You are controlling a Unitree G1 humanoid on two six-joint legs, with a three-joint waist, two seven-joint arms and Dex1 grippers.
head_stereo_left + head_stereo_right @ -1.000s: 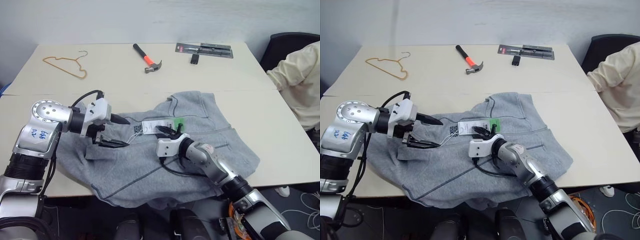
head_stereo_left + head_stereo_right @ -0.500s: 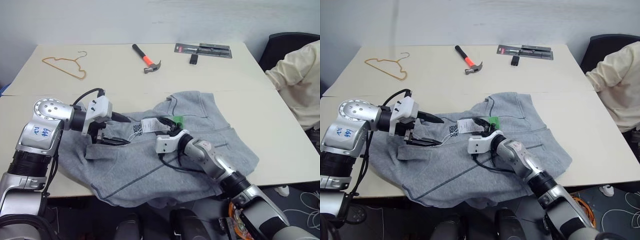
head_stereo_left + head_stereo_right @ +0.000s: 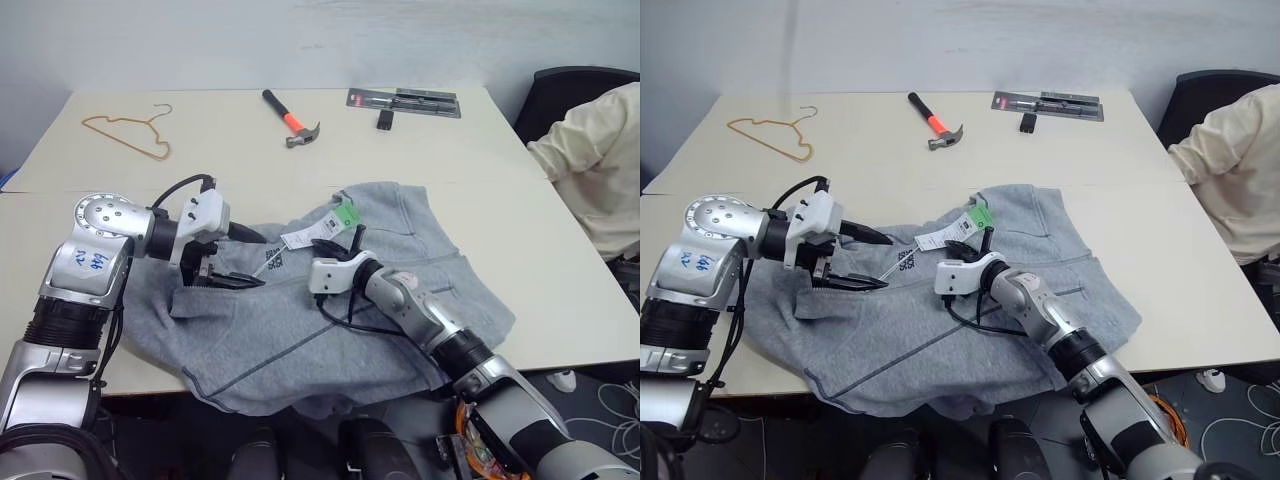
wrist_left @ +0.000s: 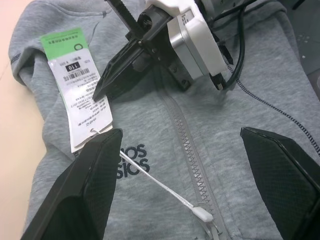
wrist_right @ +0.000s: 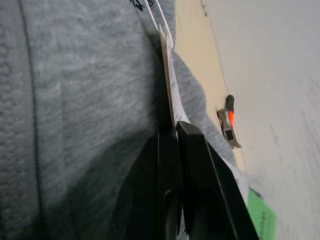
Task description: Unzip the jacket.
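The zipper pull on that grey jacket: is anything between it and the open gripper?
Nothing visible. The zipper pull lies bare on the jacket, between the left gripper fingers; the hang tags lie off to one side.

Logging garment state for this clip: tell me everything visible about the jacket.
The jacket is light-grey fleece, lying rumpled and front-up on the table, its lower edge hanging over the near side. Its grey zipper is closed, a white tag string trailing from the slider. A dark chest logo and white-and-green hang tags show. The right gripper, jaws shut, holds the tags.
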